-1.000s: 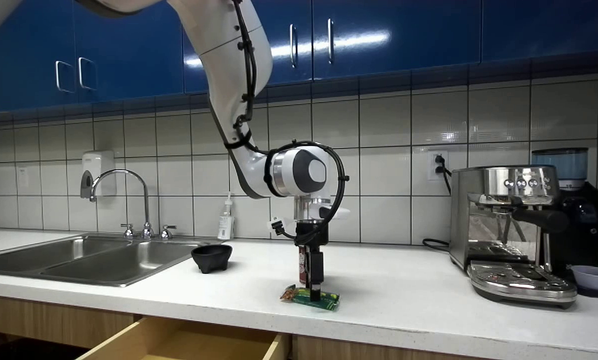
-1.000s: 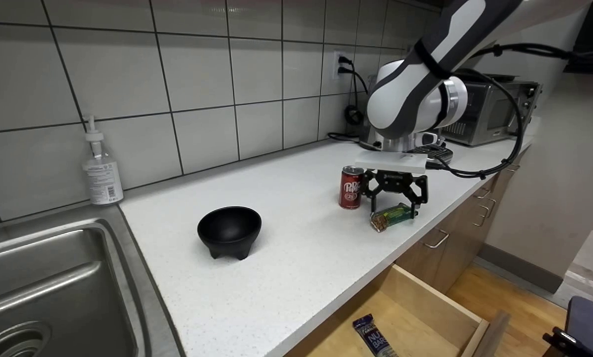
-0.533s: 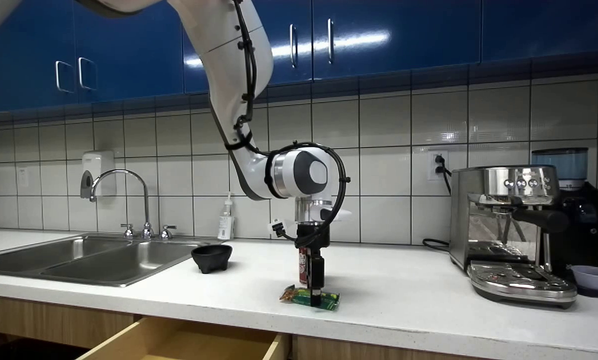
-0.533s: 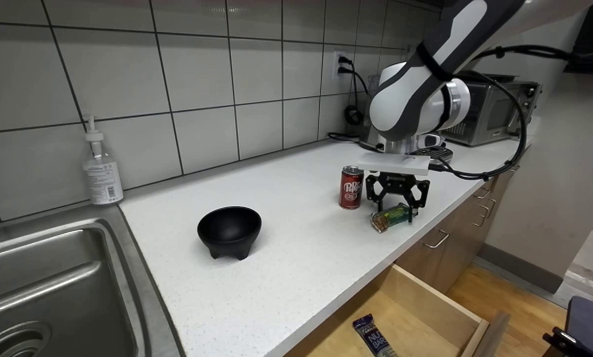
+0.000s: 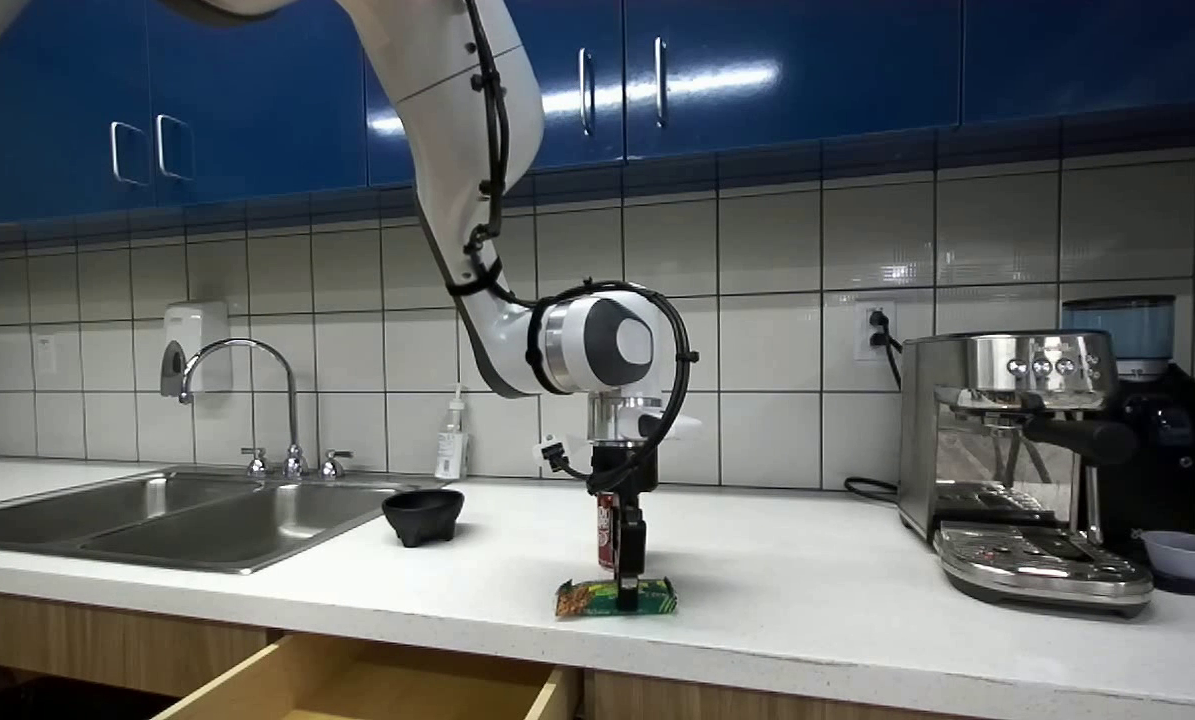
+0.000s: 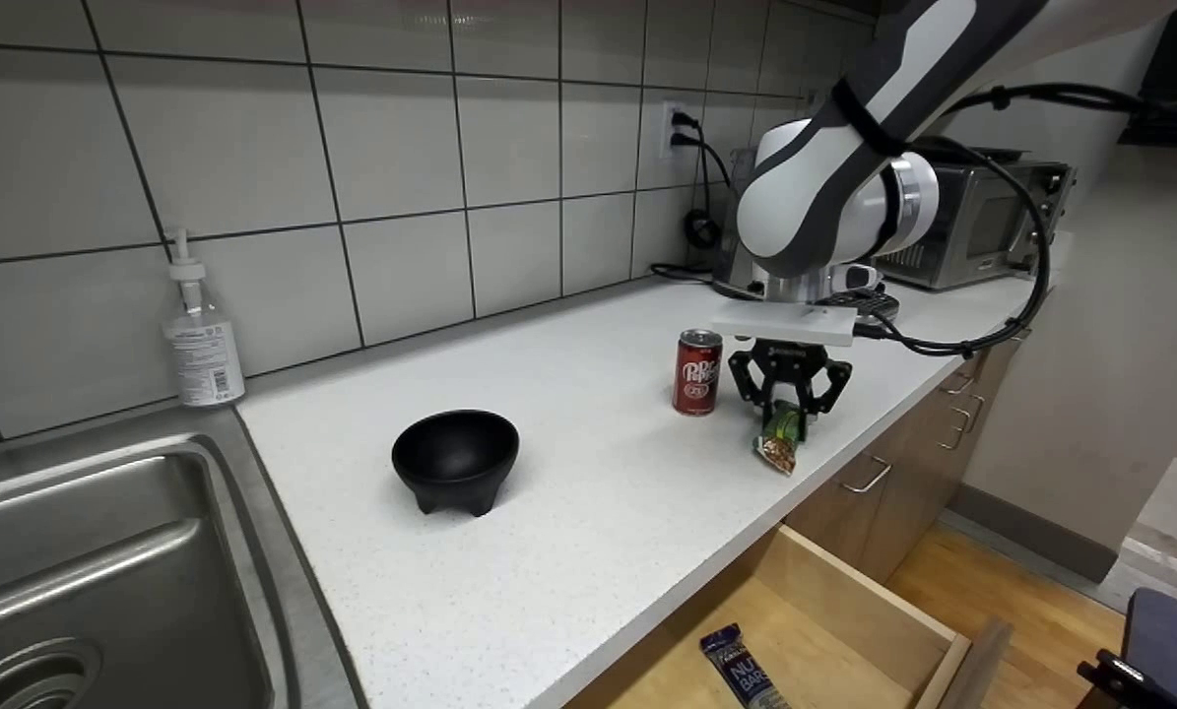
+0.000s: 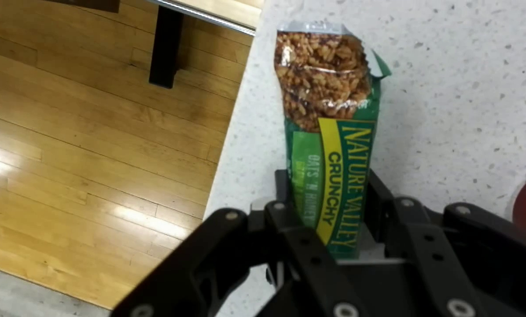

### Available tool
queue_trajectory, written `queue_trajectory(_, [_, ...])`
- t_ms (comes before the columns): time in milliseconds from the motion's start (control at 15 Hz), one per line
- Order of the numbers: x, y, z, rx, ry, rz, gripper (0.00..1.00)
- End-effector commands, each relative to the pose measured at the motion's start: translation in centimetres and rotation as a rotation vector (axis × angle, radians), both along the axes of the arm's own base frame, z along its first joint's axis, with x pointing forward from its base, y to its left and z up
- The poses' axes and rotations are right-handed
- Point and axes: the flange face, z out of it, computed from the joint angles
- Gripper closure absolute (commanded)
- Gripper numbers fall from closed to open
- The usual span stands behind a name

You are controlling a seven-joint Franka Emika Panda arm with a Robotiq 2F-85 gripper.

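A green Nature Valley granola bar (image 7: 329,127) lies on the white counter near its front edge, its oat-patterned end pointing away from the palm in the wrist view. My gripper (image 7: 327,185) points straight down, and its two black fingers press against the bar's long sides. Both exterior views show the bar (image 5: 583,600) between the fingertips, still down at counter level. A red Dr Pepper can (image 6: 697,374) stands upright close beside the gripper, apart from it. The fingers hide part of the bar's green end.
A black footed bowl (image 6: 455,463) stands between gripper and sink (image 5: 247,530). Below the counter edge a wooden drawer (image 6: 844,620) is pulled out, with a dark nut bar (image 6: 743,670) inside. An espresso machine (image 5: 1007,450) and a soap bottle (image 6: 204,345) stand near the wall.
The fingers have closed in from wide apart onto the granola bar. The bar has turned between them, its oat-patterned end swinging towards the sink-side camera. The arm has barely moved.
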Motion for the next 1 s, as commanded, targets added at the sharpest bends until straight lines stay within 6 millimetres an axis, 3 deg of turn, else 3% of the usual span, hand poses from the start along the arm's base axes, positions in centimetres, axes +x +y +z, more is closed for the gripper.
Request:
queue_trajectory(0, [-1.9,2.0,1.8,0.008,-0.032,0.04,0.84])
queue_trajectory(533, [-5.9,9.8,4.2,0.035,-0.028,0.249,0.84])
queue_trajectory(933, [-8.6,16.1,3.8,0.071,0.007,0.425,0.84])
